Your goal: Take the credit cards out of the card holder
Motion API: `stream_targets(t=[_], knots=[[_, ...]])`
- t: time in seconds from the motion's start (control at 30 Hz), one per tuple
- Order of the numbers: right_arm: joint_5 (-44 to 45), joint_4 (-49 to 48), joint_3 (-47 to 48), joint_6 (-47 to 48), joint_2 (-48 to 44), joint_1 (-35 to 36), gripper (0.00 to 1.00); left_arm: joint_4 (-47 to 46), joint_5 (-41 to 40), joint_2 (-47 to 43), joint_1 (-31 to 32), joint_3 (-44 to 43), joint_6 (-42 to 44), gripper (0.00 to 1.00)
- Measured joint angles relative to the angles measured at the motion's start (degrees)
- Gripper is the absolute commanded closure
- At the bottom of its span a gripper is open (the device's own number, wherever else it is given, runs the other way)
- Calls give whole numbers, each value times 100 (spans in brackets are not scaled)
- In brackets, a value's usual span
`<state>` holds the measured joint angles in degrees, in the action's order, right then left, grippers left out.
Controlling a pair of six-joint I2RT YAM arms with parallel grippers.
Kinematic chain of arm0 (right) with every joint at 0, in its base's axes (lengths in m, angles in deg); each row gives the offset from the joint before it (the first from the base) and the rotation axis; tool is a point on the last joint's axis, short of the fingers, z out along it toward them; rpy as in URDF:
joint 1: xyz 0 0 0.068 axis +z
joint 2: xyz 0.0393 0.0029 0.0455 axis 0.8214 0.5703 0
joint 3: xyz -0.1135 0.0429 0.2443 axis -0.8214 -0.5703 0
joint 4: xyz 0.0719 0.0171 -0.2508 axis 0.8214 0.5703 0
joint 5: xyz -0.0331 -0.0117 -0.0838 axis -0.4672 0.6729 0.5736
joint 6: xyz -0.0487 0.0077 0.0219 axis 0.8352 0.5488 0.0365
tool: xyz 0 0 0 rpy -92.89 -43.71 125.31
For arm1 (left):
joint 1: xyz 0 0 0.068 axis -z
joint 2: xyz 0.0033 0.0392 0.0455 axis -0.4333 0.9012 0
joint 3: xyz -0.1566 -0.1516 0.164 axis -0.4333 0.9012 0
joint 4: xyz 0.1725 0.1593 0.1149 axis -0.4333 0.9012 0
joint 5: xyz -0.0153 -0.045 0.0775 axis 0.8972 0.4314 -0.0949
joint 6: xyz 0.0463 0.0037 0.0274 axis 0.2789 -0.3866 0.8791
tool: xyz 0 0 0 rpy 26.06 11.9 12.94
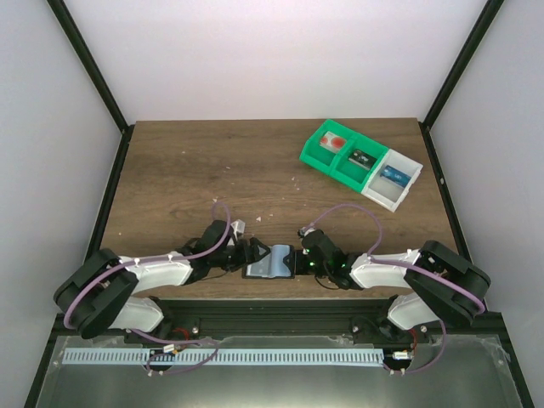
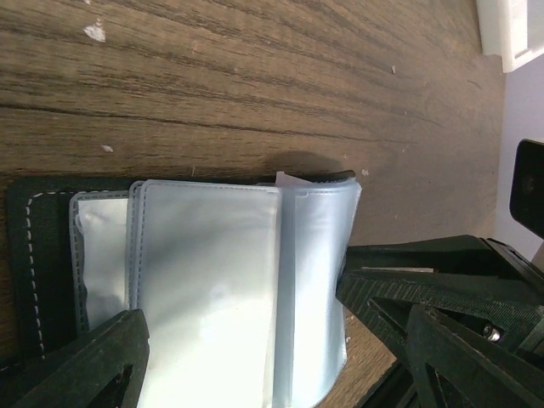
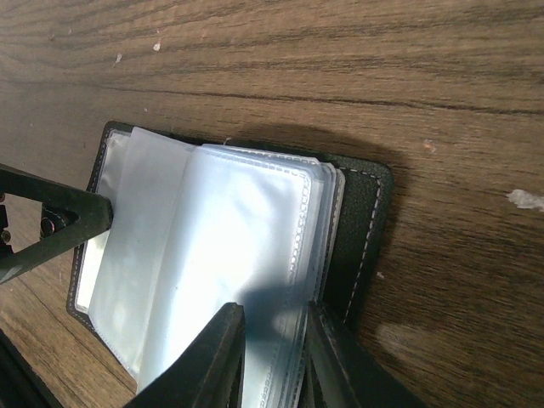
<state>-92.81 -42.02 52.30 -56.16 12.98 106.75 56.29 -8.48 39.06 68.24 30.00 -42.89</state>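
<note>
Black card holder [image 3: 212,246], clear plastic sleeves inside

Bright, even light from above, with glare on plastic in the close views.

In the top view the white walls [image 1: 280,51] are nearly washed out, the table [image 1: 195,161] is evenly lit, shadows are faint and soft, and what lies in the trays [image 1: 361,161] is too small to read. Both wrist views are sharp on the wood grain. The card holder [image 2: 212,280] has clear sleeves that catch a pale blue-white sheen, and it throws a dark shadow on the wood along its far edge. A bluish shadow crosses the sleeves just ahead of the right gripper [image 3: 272,316], which is dark with little detail. The white tray [image 2: 510,30] is blown out.
</note>
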Motion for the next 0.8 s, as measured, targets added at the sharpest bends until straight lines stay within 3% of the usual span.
stream_targets(t=[0.57, 0.8], knots=[[-4, -133, -70, -2, 0, -2, 78, -214, -155, 101, 219, -37, -343, 15], [-20, -173, -79, -2, 15, -2, 78, -439, 334, 4, 463, -39, -610, 15]])
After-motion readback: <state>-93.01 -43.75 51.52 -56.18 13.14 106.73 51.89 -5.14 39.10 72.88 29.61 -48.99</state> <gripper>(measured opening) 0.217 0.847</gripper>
